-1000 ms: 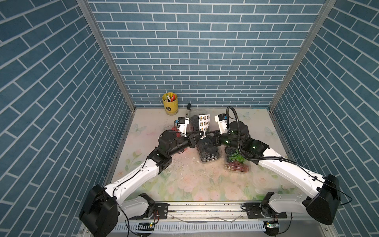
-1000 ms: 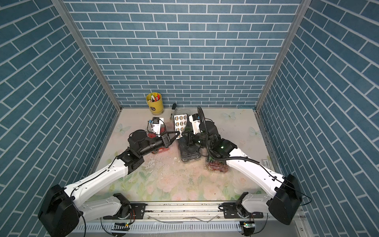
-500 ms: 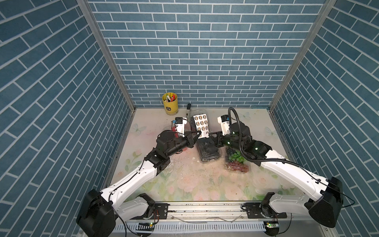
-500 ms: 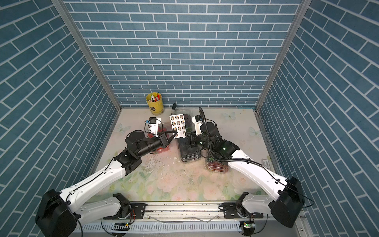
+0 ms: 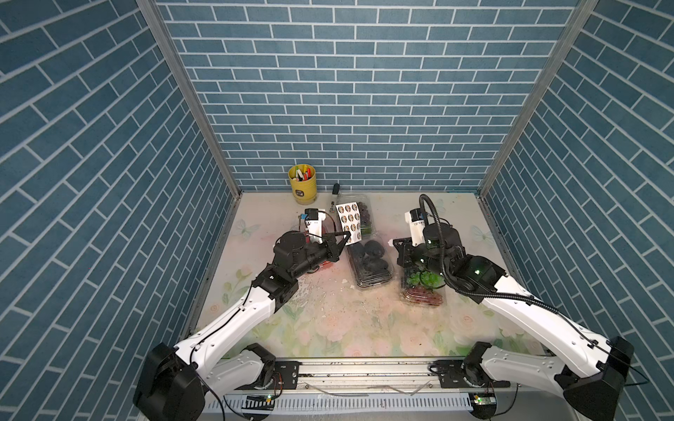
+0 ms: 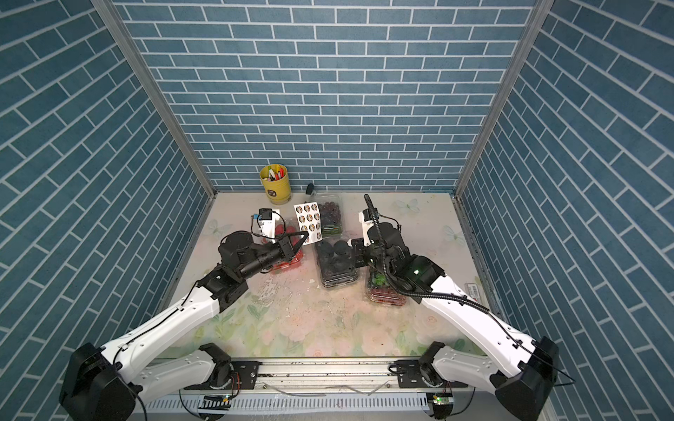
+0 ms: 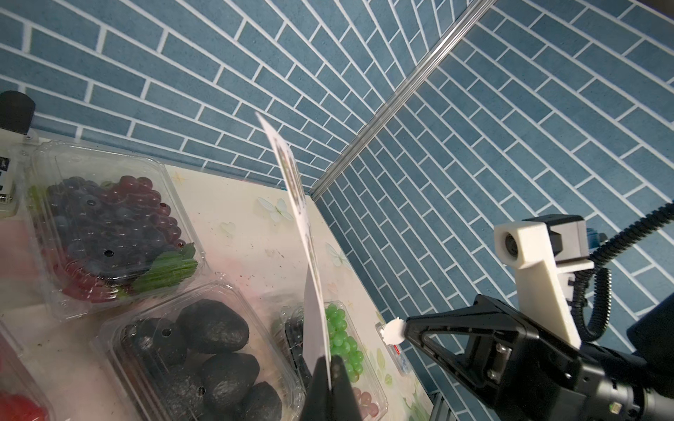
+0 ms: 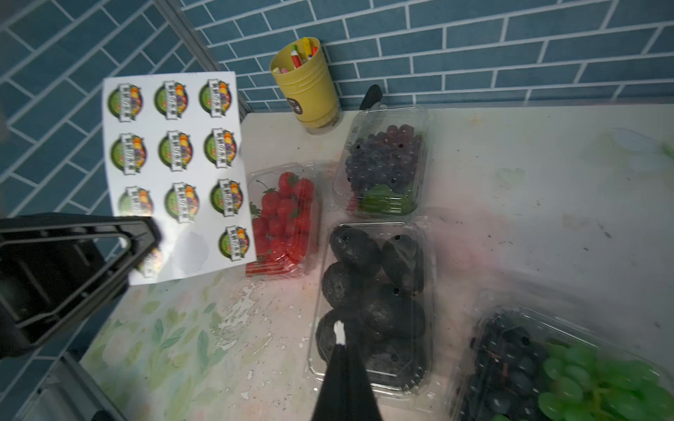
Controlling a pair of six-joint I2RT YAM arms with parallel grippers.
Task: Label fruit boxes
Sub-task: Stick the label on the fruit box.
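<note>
Now left gripper pinches sheet, right gripper pinches sticker by black-fruit box; box likely light, flimsy, so grip rim.

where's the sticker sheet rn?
In both top views the sticker sheet is held upright by the left gripper at a lower corner, showing between the strawberry box and the purple grape box. The right gripper, pinching a white scrap, faces it.

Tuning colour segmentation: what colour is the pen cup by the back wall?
The pen cup is yellow, with a dark label; clearest in the right wrist view.
</note>
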